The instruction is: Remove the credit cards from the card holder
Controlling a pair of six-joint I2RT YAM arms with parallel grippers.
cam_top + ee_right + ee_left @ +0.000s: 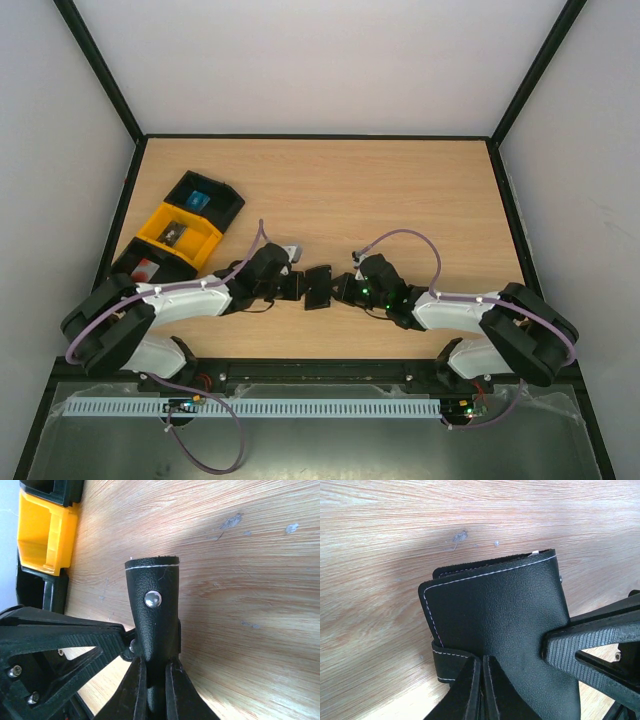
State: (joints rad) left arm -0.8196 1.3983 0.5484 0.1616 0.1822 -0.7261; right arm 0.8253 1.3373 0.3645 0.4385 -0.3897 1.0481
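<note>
The black card holder is held up above the table between both arms, folded shut. My left gripper is shut on its lower left edge by the side tab, and its fingers are pressed together. From the other side my right gripper is shut on the holder, just below a silver snap. Its ribbed finger lies against the holder's face. Only a pale sliver shows at the holder's top edge. A blue credit card lies in a black tray.
At the far left stand a black tray, a yellow tray holding a dark card, and another black tray holding something red. The yellow tray is also in the right wrist view. A small grey part of the arm shows behind the left gripper.
</note>
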